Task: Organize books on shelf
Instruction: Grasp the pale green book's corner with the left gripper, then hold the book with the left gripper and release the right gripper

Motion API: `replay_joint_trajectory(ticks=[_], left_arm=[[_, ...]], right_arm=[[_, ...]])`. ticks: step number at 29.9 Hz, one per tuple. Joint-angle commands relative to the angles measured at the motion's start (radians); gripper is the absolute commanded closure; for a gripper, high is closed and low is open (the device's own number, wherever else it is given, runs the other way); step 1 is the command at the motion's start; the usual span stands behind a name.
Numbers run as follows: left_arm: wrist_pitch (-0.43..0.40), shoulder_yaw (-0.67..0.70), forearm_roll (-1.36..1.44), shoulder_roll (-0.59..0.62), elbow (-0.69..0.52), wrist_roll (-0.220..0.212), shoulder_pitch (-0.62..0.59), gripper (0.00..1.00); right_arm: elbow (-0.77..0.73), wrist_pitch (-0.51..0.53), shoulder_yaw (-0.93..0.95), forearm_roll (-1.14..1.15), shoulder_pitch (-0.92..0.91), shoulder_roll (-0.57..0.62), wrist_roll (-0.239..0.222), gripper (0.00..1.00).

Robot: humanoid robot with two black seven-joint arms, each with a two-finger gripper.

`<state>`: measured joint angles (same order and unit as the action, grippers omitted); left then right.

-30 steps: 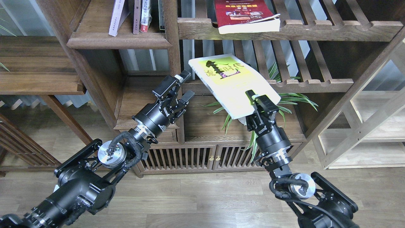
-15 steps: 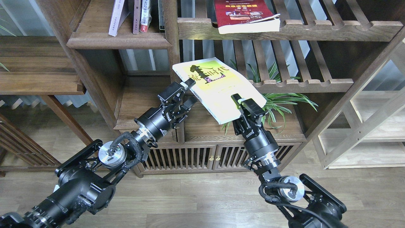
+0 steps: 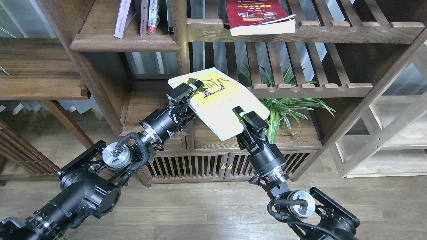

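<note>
Far left, the lavender book [image 3: 121, 18] leans upright on the dark plank shelf [image 3: 125, 43] beside other spines. The left gripper [image 3: 188, 96] now straddles the yellow-green book [image 3: 218, 100] at its left edge, fingers wide on either side; a second ago it hung clear. The book has slid leftward across the upright post [image 3: 181, 36]. The right gripper [image 3: 248, 118] is clamped on its lower right corner. The red book [image 3: 258, 16] lies flat on the slatted rack [image 3: 307, 31], with a plant [image 3: 287, 106] below.

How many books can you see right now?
At least 5: yellow-green book held between both end effectors, dark-red book flat on the slatted rack, three or more upright on the top-left shelf.
</note>
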<state>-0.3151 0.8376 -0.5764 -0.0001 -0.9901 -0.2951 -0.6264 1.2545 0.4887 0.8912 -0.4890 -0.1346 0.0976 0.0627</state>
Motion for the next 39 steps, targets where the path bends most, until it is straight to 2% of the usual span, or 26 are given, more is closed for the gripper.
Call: replay_joint_trajectory(ticks=[1, 12, 17, 21, 25, 39], left_arm=[[-0.009, 0.000, 0.000, 0.000, -0.001, -0.013, 0.001, 0.45], [-0.015, -0.003, 0.003, 0.000, -0.001, -0.024, 0.002, 0.73], [-0.044, -0.003, 0.003, 0.000, -0.001, -0.039, 0.004, 0.81], [-0.058, -0.002, 0.003, 0.000, -0.002, -0.039, 0.004, 0.93], [-0.068, -0.002, 0.003, 0.000, -0.015, -0.038, 0.011, 0.95], [-0.090, -0.008, 0.010, 0.000, -0.022, -0.038, 0.017, 0.96]], right_arm=[[-0.001, 0.000, -0.008, 0.001, 0.001, 0.001, 0.000, 0.96], [0.000, 0.000, -0.006, 0.001, 0.001, -0.001, -0.001, 0.96], [0.000, 0.000, -0.006, 0.003, 0.001, 0.001, -0.001, 0.96], [-0.001, 0.000, -0.006, 0.001, 0.001, 0.001, -0.001, 0.95], [-0.001, 0.000, -0.003, 0.001, 0.007, 0.002, -0.001, 0.92], [-0.010, 0.000, 0.051, 0.001, 0.007, 0.014, -0.001, 0.53]])
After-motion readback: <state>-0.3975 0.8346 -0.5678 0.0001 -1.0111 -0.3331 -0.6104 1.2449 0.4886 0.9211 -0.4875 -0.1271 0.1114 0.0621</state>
